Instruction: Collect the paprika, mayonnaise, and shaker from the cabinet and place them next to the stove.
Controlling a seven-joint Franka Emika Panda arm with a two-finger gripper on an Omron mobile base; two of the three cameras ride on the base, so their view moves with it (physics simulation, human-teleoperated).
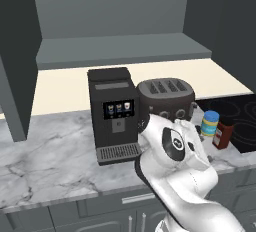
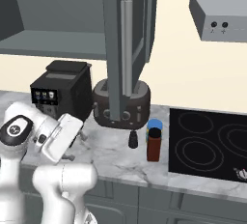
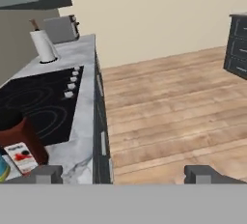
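The cabinet [image 1: 120, 51] stands open above the marble counter [image 1: 50, 156], its grey shelf bare, and its door [image 2: 126, 49] with the long bar handle swings out over the toaster [image 2: 140, 103] in the right base view. On the counter, the paprika [image 2: 154, 144], the mayonnaise [image 2: 155, 124] and the shaker [image 2: 133, 140] are grouped just left of the stove [image 2: 207, 143]. The paprika stands upright nearest the counter's front edge, the mayonnaise right behind it, and the shaker a little to their left, apart from both. In the left base view the mayonnaise [image 1: 210, 123] and paprika [image 1: 223, 133] sit side by side at the stove's [image 1: 240, 116] near-left corner, just right of the white arm. A coffee machine [image 1: 113, 113] stands left of the toaster [image 1: 166, 98].

The gripper [image 3: 123, 174] has its jaws spread wide with nothing between them; in the hand view its fingertips [image 3: 46, 172] frame wooden floor [image 3: 173, 102] beyond the counter edge. The paprika [image 3: 21, 143] shows at that view's lower left beside the stove [image 3: 38, 102], with a paper towel roll [image 3: 43, 45] farther along.
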